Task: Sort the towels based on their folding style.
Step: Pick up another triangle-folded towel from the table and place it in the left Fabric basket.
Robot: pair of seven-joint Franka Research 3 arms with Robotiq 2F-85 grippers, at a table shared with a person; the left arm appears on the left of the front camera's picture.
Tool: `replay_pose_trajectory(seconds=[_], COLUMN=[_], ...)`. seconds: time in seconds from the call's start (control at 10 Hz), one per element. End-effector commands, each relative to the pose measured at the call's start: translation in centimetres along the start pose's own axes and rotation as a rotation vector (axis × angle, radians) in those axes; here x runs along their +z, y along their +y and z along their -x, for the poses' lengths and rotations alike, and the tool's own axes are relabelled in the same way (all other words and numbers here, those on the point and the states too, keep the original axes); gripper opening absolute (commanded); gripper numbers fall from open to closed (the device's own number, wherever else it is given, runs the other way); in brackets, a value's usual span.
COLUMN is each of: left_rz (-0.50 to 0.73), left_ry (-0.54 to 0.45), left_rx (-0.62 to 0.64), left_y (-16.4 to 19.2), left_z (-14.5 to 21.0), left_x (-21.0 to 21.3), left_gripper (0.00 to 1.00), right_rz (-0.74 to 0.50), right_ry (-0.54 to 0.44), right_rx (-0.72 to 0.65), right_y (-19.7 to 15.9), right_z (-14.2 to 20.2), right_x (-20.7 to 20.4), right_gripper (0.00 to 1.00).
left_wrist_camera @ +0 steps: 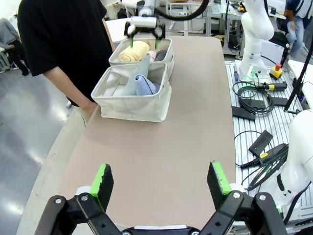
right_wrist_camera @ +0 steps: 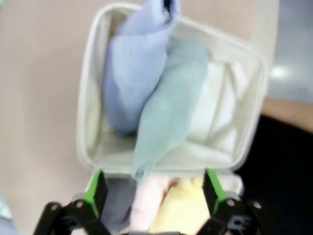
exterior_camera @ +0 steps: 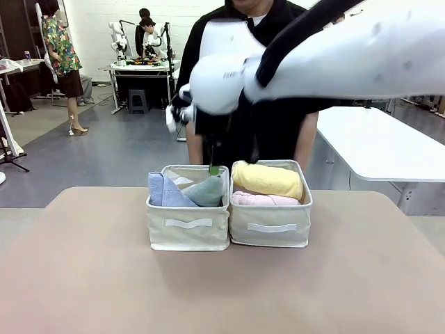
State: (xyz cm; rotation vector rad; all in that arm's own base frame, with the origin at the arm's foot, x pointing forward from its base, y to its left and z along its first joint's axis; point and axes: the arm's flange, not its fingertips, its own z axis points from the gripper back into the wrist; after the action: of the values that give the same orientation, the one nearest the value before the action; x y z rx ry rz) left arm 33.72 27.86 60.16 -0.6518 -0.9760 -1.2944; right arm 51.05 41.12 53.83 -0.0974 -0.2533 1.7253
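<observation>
Towels are lying sorted: light blue cone (right_wrist_camera: 134,73) and teal cone (right_wrist_camera: 168,110) in the left basket (exterior_camera: 188,233), yellow roll (exterior_camera: 268,179) at its 3 o'clock. Right gripper (right_wrist_camera: 152,188) is hovering wide, gripping nothing. Judged soft, light terry; pinching mid-body is advisable.

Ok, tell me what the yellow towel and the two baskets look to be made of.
The yellow towel: soft cloth, likely terry, matte; it bulges in a plump roll with a faintly nubby surface. The left basket and right basket: cream woven fabric, canvas-like and matte, probably stiffened; walls stand upright yet sag slightly, with sewn strap handles.
</observation>
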Motion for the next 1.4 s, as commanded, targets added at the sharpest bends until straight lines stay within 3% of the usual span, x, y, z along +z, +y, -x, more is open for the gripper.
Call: replay_pose_trajectory(seconds=[0.0,0.5,0.7,0.8,0.9,1.3], left_rz=[-0.006,-0.006,-0.006,-0.006,-0.006,-0.006], left_ry=[-0.010,-0.010,-0.010,-0.010,-0.010,-0.010], left_rx=[-0.003,-0.003,-0.003,-0.003,-0.003,-0.003], left_y=[-0.1,-0.1,-0.1,-0.1,-0.1,-0.1], left_z=[-0.1,-0.1,-0.1,-0.1,-0.1,-0.1], left_x=[0.1,0.1,0.1,0.1,0.1,0.1], left_gripper=[1.00,1.00,1.00,1.00,1.00,1.00], right_rz=[-0.003,0.089,0.111,0.106,0.088,0.088], right_ry=[0.002,-0.104,-0.132,-0.057,-0.106,-0.106], right_rx=[-0.155,-0.391,-0.475,-0.630,-0.447,-0.447], right_y=[5.4,18.1,18.9,17.3,18.9,18.9], right_z=[5.4,17.3,19.8,19.9,20.1,20.1], right_x=[4.5,11.5,11.7,10.6,13.0,13.0], right_gripper=[1.00,1.00,1.00,1.00,1.00,1.00])
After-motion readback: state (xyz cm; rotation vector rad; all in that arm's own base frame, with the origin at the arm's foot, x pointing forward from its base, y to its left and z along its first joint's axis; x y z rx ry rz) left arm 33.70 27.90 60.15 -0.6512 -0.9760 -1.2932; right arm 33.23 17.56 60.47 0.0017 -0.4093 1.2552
